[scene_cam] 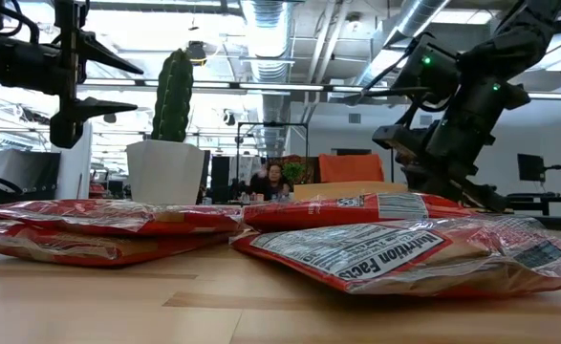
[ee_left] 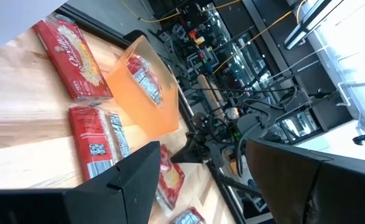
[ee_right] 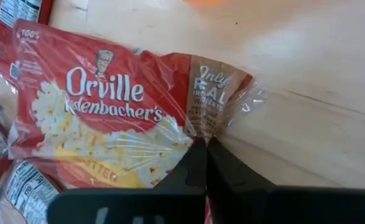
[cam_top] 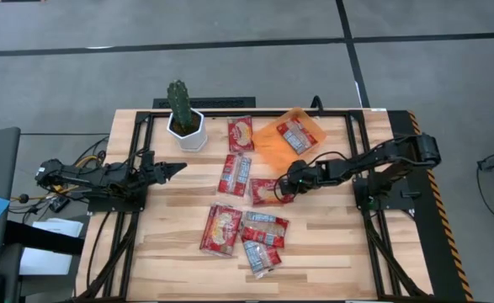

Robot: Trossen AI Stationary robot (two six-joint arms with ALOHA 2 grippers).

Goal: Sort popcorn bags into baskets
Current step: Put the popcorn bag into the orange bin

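One bag (cam_top: 296, 135) lies in the orange tray (cam_top: 268, 143), upper centre; six wait on the table. My right pincer (cam_top: 287, 187) pinches a bag's (cam_top: 268, 192) edge; my left (cam_top: 177, 169) hangs wide.

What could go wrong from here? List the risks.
1. The right gripper is pinched only on the clear wrapper edge of a popcorn bag; when lifted, the wrapper may slip or tear.
2. The orange basket sits tilted at the table's back with one bag already in it; a drop near its rim could tip it or slide off.
3. Neighbouring bags overlap in the pile, so dragging could shift them.
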